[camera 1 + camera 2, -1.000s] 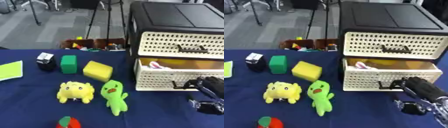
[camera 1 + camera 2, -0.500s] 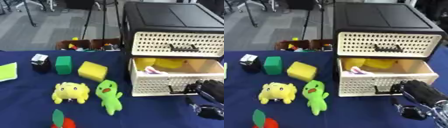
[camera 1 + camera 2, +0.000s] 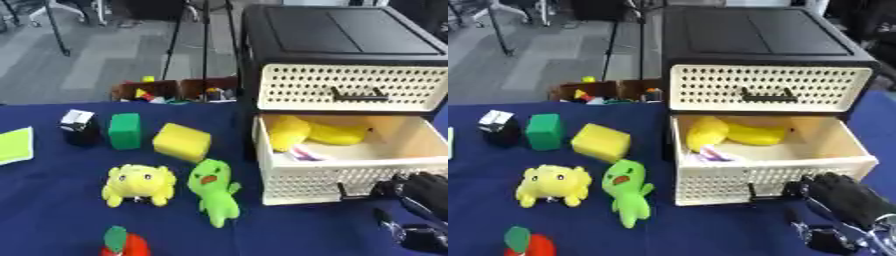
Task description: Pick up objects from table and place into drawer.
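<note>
Drawer (image 3: pixel 833 150): open. My right hand (image 3: pixel 842 195), fingers curled round its handle (image 3: pixel 767 194); release cleanly, then take the green toy (image 3: pixel 627 192).

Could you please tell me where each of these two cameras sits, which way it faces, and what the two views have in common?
Left eye view: in the robot's head, looking down at the blue table; only the right hand shows, low right.
Right eye view: beside it in the head, same downward look; the right hand sits further in from the edge.
Shared: the open lower drawer, the green plush and the yellow plush.
</note>
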You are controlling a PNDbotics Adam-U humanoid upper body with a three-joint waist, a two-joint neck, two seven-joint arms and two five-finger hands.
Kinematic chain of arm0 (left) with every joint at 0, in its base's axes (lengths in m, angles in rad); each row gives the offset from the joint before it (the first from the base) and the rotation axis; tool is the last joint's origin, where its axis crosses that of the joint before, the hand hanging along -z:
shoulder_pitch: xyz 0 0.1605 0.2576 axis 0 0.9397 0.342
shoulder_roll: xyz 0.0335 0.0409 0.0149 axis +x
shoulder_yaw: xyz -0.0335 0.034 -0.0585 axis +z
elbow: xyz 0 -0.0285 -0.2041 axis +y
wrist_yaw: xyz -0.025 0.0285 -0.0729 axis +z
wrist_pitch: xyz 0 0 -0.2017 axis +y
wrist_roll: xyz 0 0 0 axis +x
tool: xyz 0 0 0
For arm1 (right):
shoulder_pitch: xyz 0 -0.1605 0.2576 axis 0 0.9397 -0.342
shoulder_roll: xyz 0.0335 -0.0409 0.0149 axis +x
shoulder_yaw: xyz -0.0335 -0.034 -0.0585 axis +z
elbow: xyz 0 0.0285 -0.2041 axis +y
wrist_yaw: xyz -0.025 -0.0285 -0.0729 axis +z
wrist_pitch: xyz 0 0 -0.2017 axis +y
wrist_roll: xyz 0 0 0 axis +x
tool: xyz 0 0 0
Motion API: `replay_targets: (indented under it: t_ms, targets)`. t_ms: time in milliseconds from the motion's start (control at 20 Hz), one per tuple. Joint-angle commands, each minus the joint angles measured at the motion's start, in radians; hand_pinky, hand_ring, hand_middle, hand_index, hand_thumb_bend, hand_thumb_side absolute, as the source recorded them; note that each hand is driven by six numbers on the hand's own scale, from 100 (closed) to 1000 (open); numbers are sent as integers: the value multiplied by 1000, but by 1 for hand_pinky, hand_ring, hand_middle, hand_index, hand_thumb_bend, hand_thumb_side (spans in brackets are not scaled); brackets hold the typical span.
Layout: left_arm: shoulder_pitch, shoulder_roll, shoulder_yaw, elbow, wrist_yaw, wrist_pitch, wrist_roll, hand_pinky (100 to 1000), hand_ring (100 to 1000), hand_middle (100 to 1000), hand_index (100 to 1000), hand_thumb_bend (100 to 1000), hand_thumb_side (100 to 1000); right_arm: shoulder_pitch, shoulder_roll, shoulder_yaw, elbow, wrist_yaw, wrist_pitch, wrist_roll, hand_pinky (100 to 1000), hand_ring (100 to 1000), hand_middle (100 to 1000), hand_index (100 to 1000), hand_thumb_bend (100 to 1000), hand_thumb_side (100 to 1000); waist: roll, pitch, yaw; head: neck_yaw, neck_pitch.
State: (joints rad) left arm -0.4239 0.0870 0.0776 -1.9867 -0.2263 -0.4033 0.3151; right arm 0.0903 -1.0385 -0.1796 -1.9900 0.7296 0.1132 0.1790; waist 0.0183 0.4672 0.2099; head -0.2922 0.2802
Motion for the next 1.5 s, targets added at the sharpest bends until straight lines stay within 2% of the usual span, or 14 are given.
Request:
replay_targets:
  t_ms: [50,650,700,750,1300,1400,1450,1500]
  targets:
    - [-8,1,6,-13,-4,0,4,491,700,658,877,100,797,14,-1,6,-10,18,-20,-12,221,198,100,665,100,194,2,-26,-6,9,2]
    - [-9,-2,5,-13,-5,1,5,492,701,659,877,100,795,44,32,16,-10,69,-38,-45,220,196,100,650,100,196,10,-42,-29,21,6]
    - [-9,-3,5,-13,-5,1,5,493,701,659,877,100,795,46,34,17,-10,71,-42,-49,220,196,100,646,100,221,10,-43,-31,21,6]
    - [-9,-3,5,-13,-5,1,6,493,701,659,877,100,794,48,36,18,-10,74,-47,-54,220,197,100,645,100,197,10,-45,-34,22,7]
    - [-8,-7,4,-13,-6,3,6,494,703,658,877,100,795,61,58,46,-10,128,-74,-69,210,200,100,619,100,194,12,-52,-49,26,11]
    - [-7,-7,3,-13,-5,3,6,493,703,658,877,100,795,59,61,50,-10,132,-79,-75,210,200,100,682,100,193,13,-52,-52,25,14]
    - [-7,-7,3,-13,-5,3,5,494,703,659,877,100,795,59,62,52,-10,134,-81,-78,210,199,100,780,100,193,13,-53,-53,24,15]
    - [-7,-8,3,-13,-4,3,5,494,703,659,877,100,795,58,63,54,-10,133,-86,-83,210,197,100,802,100,192,13,-53,-53,24,14]
